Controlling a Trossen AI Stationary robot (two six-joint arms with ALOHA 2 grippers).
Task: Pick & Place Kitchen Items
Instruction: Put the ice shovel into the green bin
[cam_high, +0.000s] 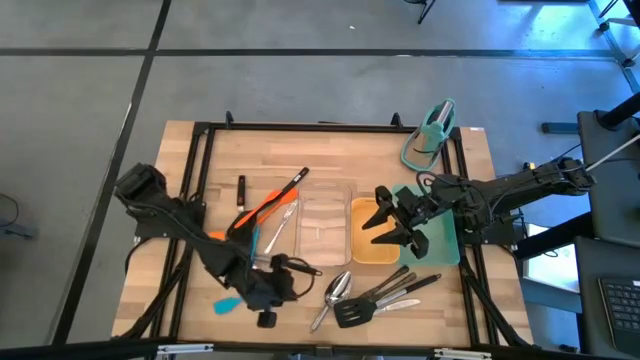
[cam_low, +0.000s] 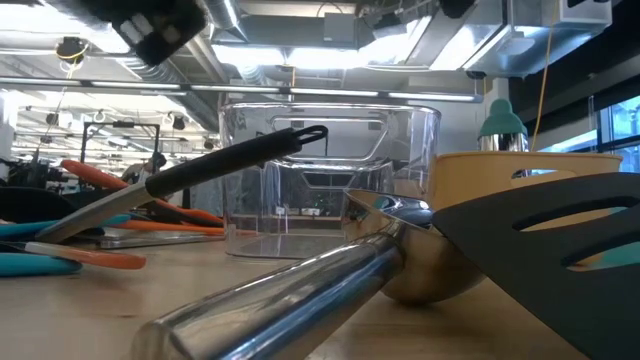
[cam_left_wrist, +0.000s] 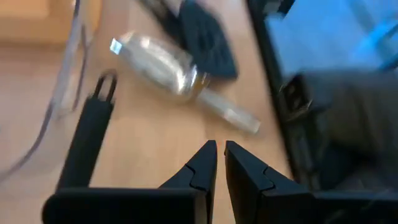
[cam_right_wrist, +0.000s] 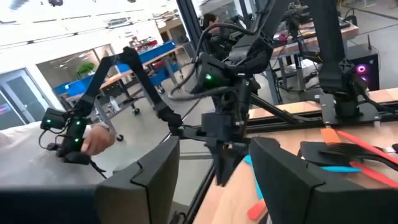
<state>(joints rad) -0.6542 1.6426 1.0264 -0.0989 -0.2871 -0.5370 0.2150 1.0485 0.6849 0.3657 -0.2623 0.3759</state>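
Near the table's front edge lie steel spoons (cam_high: 336, 290), a black slotted turner (cam_high: 352, 314) and black-handled tongs (cam_high: 402, 288). My left gripper (cam_high: 282, 282) hovers just left of them, shut and holding nothing; its wrist view shows a spoon (cam_left_wrist: 163, 65) and the turner (cam_left_wrist: 206, 38) ahead of the fingertips (cam_left_wrist: 221, 150). A blue spatula (cam_high: 228, 302) lies beside that arm. Orange spatulas (cam_high: 268, 206) and a black-handled utensil (cam_high: 292, 184) lie by the clear tray (cam_high: 322, 222). My right gripper (cam_high: 373, 220) hangs open above the yellow tray (cam_high: 372, 250), level, with nothing between its fingers (cam_right_wrist: 214, 180).
A teal stand (cam_high: 430, 135) sits at the far right corner, and a teal mat (cam_high: 442, 240) lies under the right arm. In the low view a spoon handle (cam_low: 300, 290) and the turner's blade (cam_low: 560, 230) fill the foreground. Black frame rails (cam_high: 200, 160) border the table.
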